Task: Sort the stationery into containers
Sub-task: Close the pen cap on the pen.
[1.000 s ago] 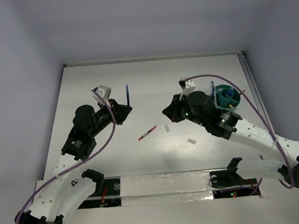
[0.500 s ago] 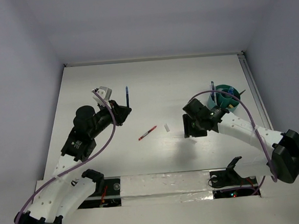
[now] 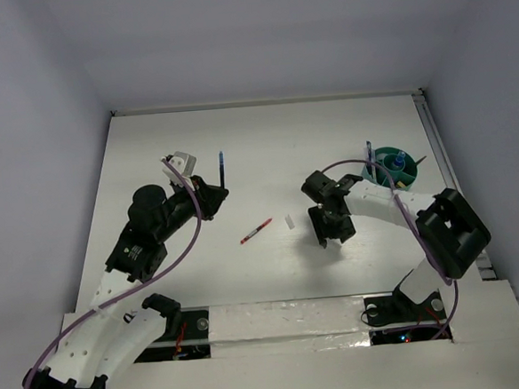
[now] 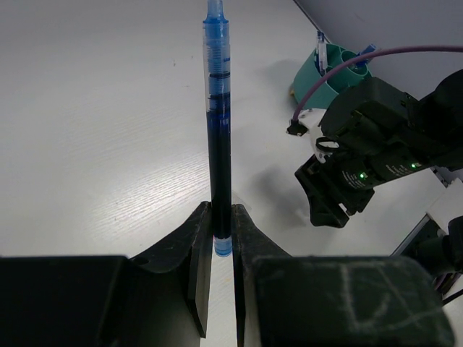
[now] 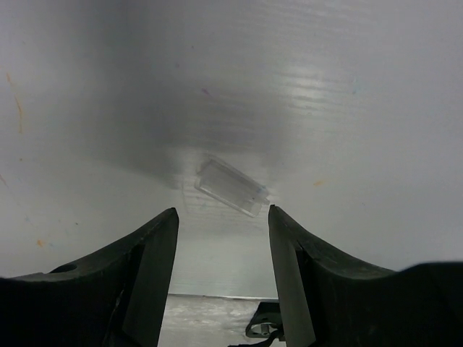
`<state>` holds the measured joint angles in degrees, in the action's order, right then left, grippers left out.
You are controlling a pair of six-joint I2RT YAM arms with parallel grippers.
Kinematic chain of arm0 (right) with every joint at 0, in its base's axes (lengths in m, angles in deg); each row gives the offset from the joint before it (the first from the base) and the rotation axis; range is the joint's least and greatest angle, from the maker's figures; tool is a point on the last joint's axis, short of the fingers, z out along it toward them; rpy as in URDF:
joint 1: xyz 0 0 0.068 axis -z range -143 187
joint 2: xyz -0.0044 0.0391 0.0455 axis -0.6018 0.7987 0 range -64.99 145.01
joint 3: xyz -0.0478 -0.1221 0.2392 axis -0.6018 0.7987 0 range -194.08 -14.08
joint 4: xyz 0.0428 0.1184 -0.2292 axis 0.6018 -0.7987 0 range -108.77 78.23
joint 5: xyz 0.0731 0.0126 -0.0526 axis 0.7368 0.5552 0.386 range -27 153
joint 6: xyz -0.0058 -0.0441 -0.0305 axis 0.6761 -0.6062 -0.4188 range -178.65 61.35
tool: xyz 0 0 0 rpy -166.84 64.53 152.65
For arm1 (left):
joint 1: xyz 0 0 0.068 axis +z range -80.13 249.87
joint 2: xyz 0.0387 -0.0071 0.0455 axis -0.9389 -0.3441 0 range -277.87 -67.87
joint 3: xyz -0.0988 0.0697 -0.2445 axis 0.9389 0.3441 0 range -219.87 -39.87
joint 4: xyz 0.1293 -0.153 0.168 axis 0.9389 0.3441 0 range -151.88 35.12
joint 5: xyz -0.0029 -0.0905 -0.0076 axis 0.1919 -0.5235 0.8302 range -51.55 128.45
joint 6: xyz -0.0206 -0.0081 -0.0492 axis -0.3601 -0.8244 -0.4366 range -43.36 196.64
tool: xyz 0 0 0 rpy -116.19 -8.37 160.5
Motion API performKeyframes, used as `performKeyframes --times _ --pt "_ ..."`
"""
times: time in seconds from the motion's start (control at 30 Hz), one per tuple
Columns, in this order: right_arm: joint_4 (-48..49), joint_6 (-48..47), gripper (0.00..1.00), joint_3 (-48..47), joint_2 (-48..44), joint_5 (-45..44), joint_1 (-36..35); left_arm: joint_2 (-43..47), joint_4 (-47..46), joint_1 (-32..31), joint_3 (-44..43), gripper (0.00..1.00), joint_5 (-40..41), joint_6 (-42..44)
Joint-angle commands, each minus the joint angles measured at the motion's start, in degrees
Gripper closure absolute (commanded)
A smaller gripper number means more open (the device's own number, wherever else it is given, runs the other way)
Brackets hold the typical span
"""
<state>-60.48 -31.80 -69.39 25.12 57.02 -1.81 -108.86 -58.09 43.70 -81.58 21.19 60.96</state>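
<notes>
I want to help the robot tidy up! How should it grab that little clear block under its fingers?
Come from straight above: the little clear block lies flat on the table, so only its sides are free. Pinch its two long edges, across the short way. It sits slanted under the open right gripper, so a small wrist turn would probably help.

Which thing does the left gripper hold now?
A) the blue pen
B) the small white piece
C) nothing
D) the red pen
A: in the left wrist view, the left gripper is shut on the blue pen, which sticks out from between its fingers; the red pen lies free on the table.
</notes>
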Motion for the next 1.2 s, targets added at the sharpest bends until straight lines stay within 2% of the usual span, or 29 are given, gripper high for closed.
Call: performKeyframes --times 0.0,0.13,0.3,0.5,0.67,0.8,0.9,1.17 --pt "-0.16 -2.59 0.42 -3.84 1.82 -0.70 -0.13 0.65 -1.33 -0.55 -1.88 1.00 0.64 1.09" --pt "0.28 -3.56 0.45 -4.54 4.46 -1.58 -0.13 0.74 -1.16 -0.55 -1.97 1.00 1.08 1.27" --pt "0.98 -4.00 0.56 -4.02 6.13 -0.26 0.93 0.74 -0.89 -1.07 -2.05 1.00 1.52 1.44" --pt "3.26 -2.68 0.80 -2.17 5.61 1.49 1.98 0.83 -0.89 -1.07 -2.06 1.00 1.70 1.62" --pt "10.80 0.74 0.90 0.02 3.33 5.53 4.35 0.74 -0.98 -1.07 -1.97 1.00 1.70 1.62" --pt "13.55 1.98 0.98 1.25 2.97 5.54 5.58 0.56 -1.07 -1.07 -1.79 1.00 1.35 1.53" --pt "15.57 2.94 1.00 1.87 1.57 7.64 6.11 0.30 -1.33 -1.07 -1.88 1.00 0.91 1.44" --pt "22.06 7.24 1.00 -0.76 -11.51 15.89 7.69 -0.49 -3.08 -1.07 -1.79 1.00 -2.42 0.74"
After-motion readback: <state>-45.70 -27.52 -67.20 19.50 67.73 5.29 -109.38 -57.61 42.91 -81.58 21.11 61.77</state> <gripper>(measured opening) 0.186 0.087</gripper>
